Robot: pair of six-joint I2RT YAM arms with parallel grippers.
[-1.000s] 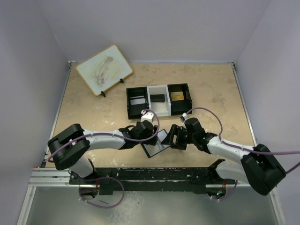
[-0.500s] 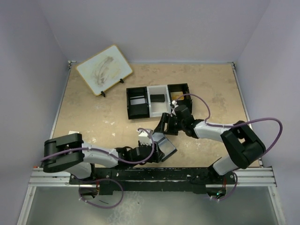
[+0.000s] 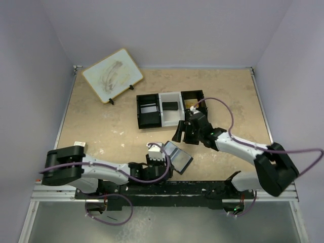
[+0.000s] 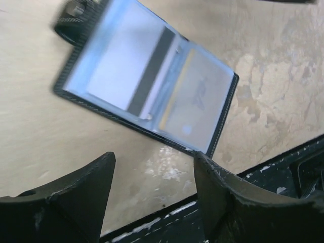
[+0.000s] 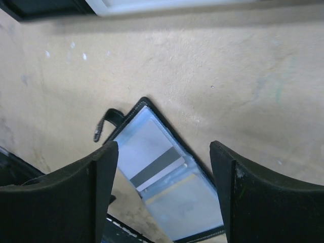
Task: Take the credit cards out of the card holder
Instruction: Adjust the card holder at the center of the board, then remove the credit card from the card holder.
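**Card holder (image 4: 152,83): open flat, cards in pockets**

Black stitched bifold with a glossy pale-blue lining. It lies just ahead of the left gripper (image 4: 154,169) and beneath the right gripper (image 5: 163,152). Both are spread wide and hold nothing. Credit cards (image 4: 119,71): thin, slick rectangles, one pale with a dark stripe, one yellow-edged. Risk: fingers slip on them, or drag the light holder toward the table (image 4: 263,101) edge.

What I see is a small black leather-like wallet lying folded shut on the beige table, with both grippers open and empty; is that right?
Not quite: the small black leather-like wallet lies spread open on the beige table, as the left wrist view shows. The left gripper and right gripper are indeed open and empty.
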